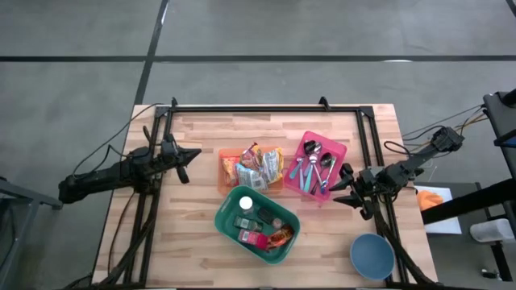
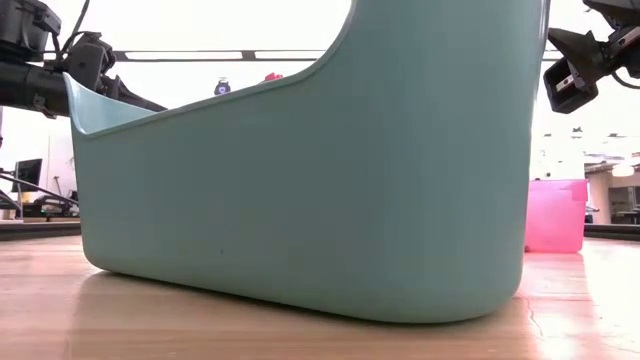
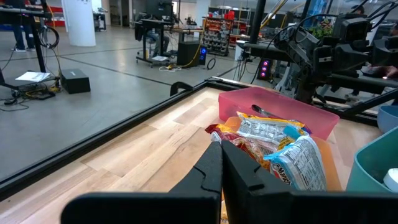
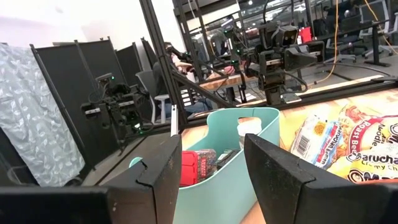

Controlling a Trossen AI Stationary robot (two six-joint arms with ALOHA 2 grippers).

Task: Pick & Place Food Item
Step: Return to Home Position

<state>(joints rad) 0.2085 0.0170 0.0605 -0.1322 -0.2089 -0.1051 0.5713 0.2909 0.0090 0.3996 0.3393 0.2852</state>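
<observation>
Several food packets (image 1: pixel 256 164) lie in an orange bin (image 1: pixel 225 171) at the table's middle; in the left wrist view the packets (image 3: pixel 281 147) show just past my shut fingers. My left gripper (image 1: pixel 193 155) hovers left of that bin, shut and empty. My right gripper (image 1: pixel 334 193) hovers open at the right, beside the pink bin (image 1: pixel 335 153). Its fingers (image 4: pixel 155 171) point toward the teal bin (image 4: pixel 233 140) and hold nothing.
The teal bin (image 1: pixel 286 242) near the front holds a white-lidded jar, a red-capped bottle and small jars. The pink bin (image 3: pixel 283 107) holds spoons. A blue bowl (image 1: pixel 372 256) sits at the front right corner. A black frame (image 1: pixel 266 108) borders the table.
</observation>
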